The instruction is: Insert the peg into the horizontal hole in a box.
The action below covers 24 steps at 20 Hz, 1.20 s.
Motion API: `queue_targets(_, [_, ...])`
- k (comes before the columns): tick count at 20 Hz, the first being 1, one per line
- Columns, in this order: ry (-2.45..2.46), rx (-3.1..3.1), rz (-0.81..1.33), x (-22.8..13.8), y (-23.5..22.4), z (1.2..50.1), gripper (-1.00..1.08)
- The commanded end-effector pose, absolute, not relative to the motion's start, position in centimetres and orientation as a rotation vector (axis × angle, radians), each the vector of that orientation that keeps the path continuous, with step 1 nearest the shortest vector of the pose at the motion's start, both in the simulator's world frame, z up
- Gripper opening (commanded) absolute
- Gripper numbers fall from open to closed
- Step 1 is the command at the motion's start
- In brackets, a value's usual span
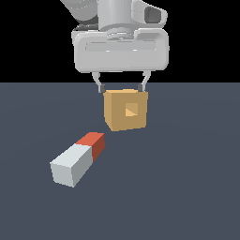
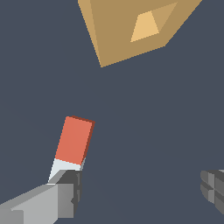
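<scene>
The peg [image 1: 77, 159] lies flat on the dark floor, pale grey-white with its red-orange end pointing toward the box [image 1: 125, 110]. The tan box stands behind it, and the hole [image 1: 131, 110] is in the face turned to the exterior view. My gripper [image 1: 121, 89] hangs open above, its fingertips showing just over the box's top edge, holding nothing. In the wrist view the peg's red end [image 2: 75, 140] shows beside one finger [image 2: 65, 197], which hides part of the pale length. The other finger [image 2: 214, 188] stands far apart from it. The box [image 2: 113, 30] and its hole [image 2: 146, 26] sit beyond the peg.
A flat dark blue-grey floor [image 1: 187, 187] carries both things. Nothing else stands on it. The background above the floor is black.
</scene>
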<state>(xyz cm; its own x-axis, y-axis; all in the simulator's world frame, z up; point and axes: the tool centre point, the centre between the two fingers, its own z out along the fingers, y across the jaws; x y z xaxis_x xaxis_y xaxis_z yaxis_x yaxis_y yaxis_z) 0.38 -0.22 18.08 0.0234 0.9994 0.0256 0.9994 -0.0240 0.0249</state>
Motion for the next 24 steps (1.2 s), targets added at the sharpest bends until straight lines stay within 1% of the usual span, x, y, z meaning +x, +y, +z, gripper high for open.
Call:
queue_targets(1, [-2.195,-2.247,-0.056,0.4,-0.2,18.1,1.0])
queue_targets(7, [-2.178,-2.263,-0.053,-0.2,-0.8,17.5,1.0])
queue_targets(12, [-2.137,-2.302,-0.045,-1.6,-2.1,16.0,1.0])
queue_targets(24, [-1.956,-2.459,-0.011,-8.1,-7.0,9.8,1.0])
